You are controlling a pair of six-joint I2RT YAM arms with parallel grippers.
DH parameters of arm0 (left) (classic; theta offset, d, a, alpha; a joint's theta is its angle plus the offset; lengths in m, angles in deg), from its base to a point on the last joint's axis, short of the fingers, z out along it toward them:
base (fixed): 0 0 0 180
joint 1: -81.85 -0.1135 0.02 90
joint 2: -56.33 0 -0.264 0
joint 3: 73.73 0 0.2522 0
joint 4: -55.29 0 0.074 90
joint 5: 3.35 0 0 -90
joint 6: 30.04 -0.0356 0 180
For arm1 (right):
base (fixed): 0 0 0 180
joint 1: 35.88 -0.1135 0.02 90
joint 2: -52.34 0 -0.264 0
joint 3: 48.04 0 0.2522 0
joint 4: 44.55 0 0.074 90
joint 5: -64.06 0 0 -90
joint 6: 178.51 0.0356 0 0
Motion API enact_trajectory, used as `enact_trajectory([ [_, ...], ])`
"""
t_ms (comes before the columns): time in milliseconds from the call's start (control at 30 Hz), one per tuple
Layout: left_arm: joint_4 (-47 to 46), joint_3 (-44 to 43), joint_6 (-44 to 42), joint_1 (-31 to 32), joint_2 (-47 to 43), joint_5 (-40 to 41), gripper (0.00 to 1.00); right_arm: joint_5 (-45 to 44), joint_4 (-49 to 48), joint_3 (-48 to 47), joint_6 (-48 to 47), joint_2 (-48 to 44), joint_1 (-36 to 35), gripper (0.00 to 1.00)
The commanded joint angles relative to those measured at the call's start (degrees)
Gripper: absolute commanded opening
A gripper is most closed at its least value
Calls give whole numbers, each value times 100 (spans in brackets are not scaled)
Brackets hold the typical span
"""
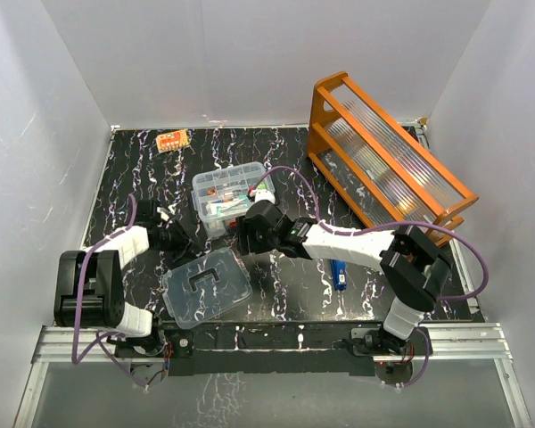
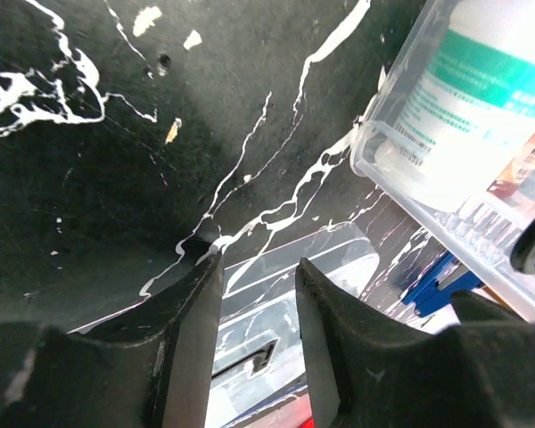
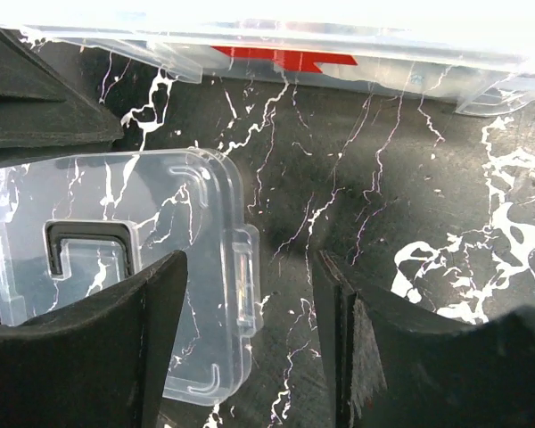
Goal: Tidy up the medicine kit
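Note:
The medicine kit (image 1: 226, 198), a clear box holding a white bottle (image 2: 481, 98) and small packs, stands open at the table's middle. Its red cross (image 3: 285, 59) shows in the right wrist view. The clear lid (image 1: 207, 285) with a dark handle lies flat in front of the kit, near the front edge. My left gripper (image 1: 175, 234) is open and empty, low over the table left of the kit; the lid (image 2: 276, 303) shows between its fingers. My right gripper (image 1: 248, 235) is open and empty in front of the kit, above the lid's right edge (image 3: 236, 267).
A large orange wooden rack (image 1: 388, 156) with ribbed clear panels stands at the back right. A blue item (image 1: 339, 275) lies on the table right of the lid, under the right arm. A small orange packet (image 1: 172, 140) lies at the back left. White walls enclose the table.

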Motion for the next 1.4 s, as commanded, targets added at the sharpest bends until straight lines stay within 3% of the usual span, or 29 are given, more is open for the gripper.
enact_trajectory([
  [0,706,-189,-206,84,-215,734,42,168,-432,7,-135,-180,-10,56],
  [167,1672,-659,-231,85,-832,2358,70,41,-391,48,-20,-210,-5,59],
  [267,1996,-767,-84,89,-1139,2887,78,44,-369,32,7,-151,-8,61],
  [367,2296,-677,244,84,-1359,3172,80,166,-359,18,66,-108,-10,62],
  [600,2719,-355,640,88,-1599,3153,80,264,-401,62,212,-43,-6,62],
  [867,2462,-120,535,91,-1325,2515,79,186,-394,147,244,-86,-4,62],
  [1033,1834,-24,222,133,-1074,1572,63,49,-405,202,47,-207,-1,62],
  [1200,1271,-145,124,331,-910,1008,52,110,-582,304,-942,-400,-2,58],
  [1367,857,-268,36,583,-540,500,49,1005,-1179,706,-2744,-787,3,60],
])
